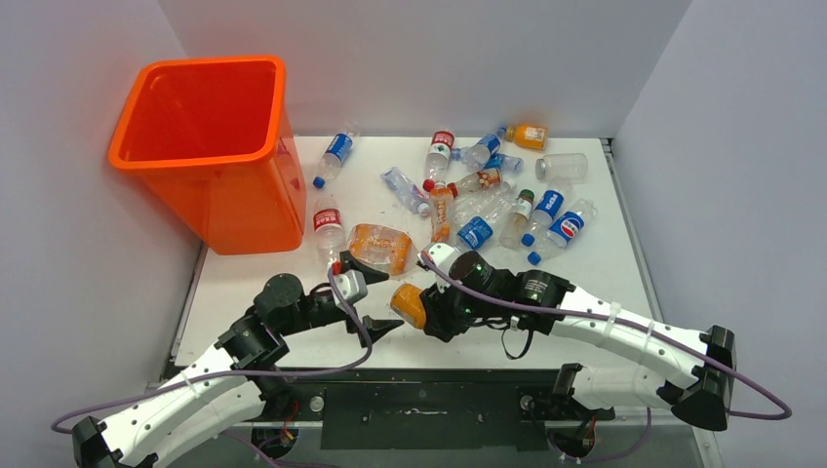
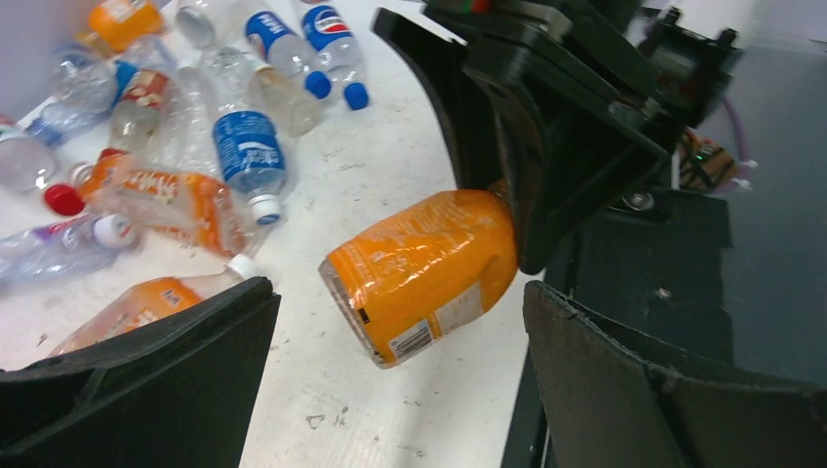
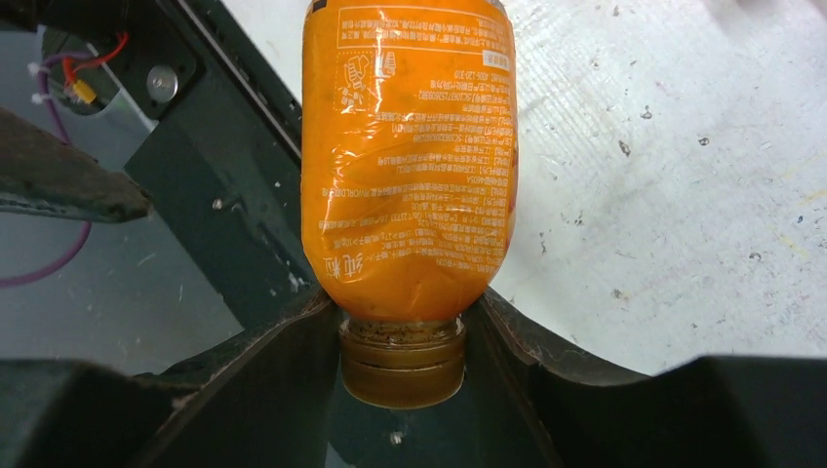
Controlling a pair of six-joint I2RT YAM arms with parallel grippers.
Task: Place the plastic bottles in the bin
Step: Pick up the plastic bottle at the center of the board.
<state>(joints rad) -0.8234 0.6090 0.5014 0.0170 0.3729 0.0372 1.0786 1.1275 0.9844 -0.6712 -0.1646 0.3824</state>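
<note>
My right gripper (image 1: 429, 310) is shut on the neck of an orange-labelled plastic bottle (image 1: 410, 305) near the table's front edge. The right wrist view shows its jaws (image 3: 402, 322) pinching just above the orange cap, with the bottle body (image 3: 410, 166) pointing away. My left gripper (image 1: 375, 297) is open and empty, its fingers on either side of that bottle's base (image 2: 424, 268) without touching it. The orange bin (image 1: 195, 159) stands at the far left, with no bottles visible inside. Several more bottles (image 1: 488, 195) lie scattered at the back right.
A crushed orange-labelled bottle (image 1: 380, 249) and a red-labelled one (image 1: 328, 226) lie just beyond my left gripper. A blue-labelled bottle (image 1: 336, 151) lies next to the bin. Grey walls close in the table. The black frame (image 2: 624, 283) runs along the front edge.
</note>
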